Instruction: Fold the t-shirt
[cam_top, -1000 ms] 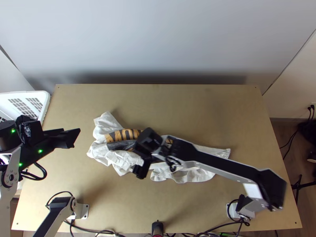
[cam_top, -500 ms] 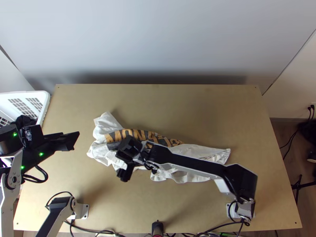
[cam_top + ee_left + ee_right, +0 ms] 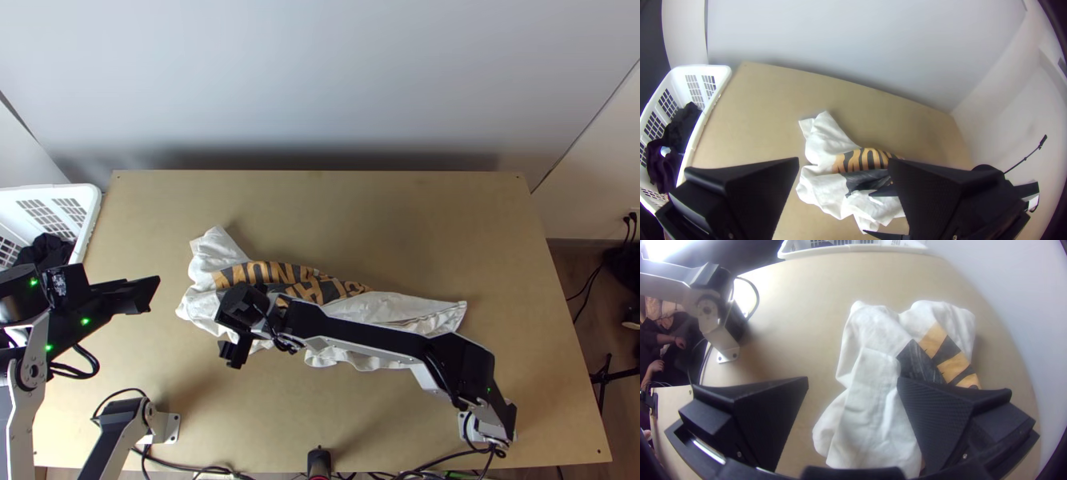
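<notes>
I have left tool point(image 3: 154, 294) open near the shirt point(image 3: 404, 306). Right tool point(image 3: 227, 333) is open over its bunched end.

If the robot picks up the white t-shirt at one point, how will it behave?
The white t-shirt will probably be floppy and hang down, since it lies in soft, uneven wrinkles. It seems rather light, because the cloth looks thin. The dark and orange print may bend a little less easily, though it already follows the folds.
</notes>
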You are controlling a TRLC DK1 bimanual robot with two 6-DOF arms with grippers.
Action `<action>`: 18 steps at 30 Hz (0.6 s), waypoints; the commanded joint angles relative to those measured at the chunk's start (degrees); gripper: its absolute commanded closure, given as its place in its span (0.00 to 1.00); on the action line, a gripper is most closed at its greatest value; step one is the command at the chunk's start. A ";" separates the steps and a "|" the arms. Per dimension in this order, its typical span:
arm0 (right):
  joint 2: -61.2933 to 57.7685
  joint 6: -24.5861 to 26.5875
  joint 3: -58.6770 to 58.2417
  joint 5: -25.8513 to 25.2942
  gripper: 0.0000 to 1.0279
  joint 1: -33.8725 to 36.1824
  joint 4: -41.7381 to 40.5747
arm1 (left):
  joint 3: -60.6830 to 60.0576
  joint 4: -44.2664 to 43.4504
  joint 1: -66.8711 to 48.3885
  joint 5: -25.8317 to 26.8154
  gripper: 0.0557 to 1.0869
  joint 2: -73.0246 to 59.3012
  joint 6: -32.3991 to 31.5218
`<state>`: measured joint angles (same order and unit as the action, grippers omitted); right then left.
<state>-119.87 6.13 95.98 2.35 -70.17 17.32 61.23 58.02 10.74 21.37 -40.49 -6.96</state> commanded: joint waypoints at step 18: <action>0.87 2.04 -0.89 -6.48 0.97 4.52 -0.62 | -0.50 -1.15 0.42 1.75 0.05 -0.29 0.11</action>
<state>-121.60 8.60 96.44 -2.87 -67.92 16.56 60.38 57.34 11.33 22.44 -40.21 -6.83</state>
